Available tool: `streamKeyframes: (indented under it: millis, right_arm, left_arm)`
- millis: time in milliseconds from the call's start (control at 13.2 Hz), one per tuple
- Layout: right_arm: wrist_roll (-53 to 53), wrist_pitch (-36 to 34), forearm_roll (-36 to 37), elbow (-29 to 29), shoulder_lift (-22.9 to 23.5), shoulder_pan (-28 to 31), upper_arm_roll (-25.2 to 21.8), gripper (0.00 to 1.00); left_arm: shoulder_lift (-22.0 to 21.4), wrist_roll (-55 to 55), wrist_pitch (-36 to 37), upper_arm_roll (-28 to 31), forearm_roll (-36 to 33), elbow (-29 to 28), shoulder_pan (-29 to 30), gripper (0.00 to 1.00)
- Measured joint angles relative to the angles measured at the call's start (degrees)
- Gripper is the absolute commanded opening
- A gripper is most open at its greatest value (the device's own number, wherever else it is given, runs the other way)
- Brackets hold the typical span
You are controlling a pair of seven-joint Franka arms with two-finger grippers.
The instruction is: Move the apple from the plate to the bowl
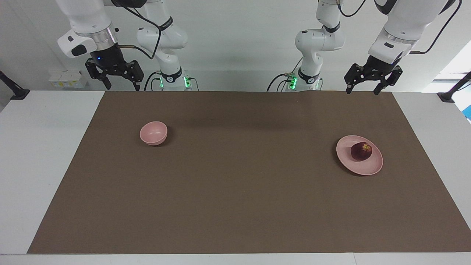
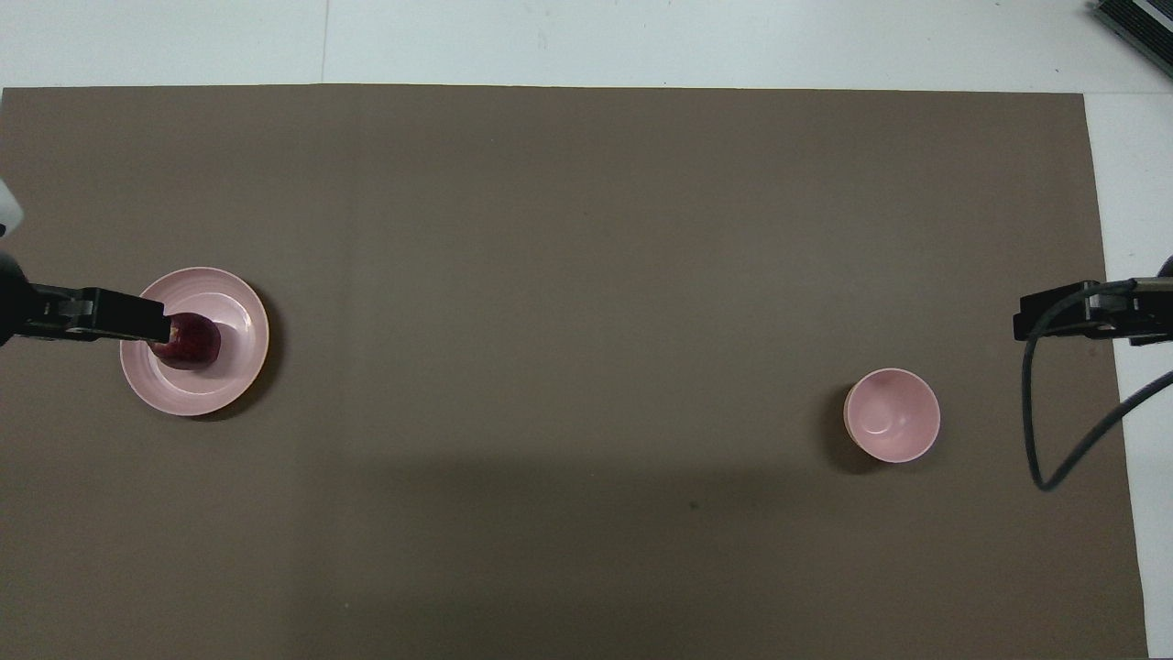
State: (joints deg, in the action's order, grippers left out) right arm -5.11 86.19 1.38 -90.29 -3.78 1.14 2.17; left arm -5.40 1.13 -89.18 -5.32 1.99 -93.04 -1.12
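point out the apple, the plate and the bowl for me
apple (image 1: 361, 151), facing view, middle of its dark red skin
plate (image 1: 369, 167), facing view, bare pink surface beside the apple, on the part farther from the robots
bowl (image 2: 892, 426), overhead view, inside its bottom

We see a brown mat (image 1: 235, 191) covering most of a white table (image 1: 40, 154), and small white boxes (image 1: 66, 79) by the wall.
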Motion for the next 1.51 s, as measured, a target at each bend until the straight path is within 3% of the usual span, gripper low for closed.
streamKeyframes:
  millis: [981,1208,1509]
  right_arm:
    - [0.0,0.0,0.0,0.0,0.0,0.0,0.0,1.0]
    - [0.0,0.0,0.0,0.0,0.0,0.0,0.0,1.0]
    - [0.0,0.0,0.0,0.0,0.0,0.0,0.0,1.0]
  left_arm:
    - [0.0,0.0,-1.2,0.2,0.0,-1.3,0.0,1.0]
    - [0.1,0.0,-4.1,0.5,0.0,-4.8,0.6,1.0]
    - [0.5,-0.2,-14.0,0.8,0.0,-12.7,3.2,1.0]
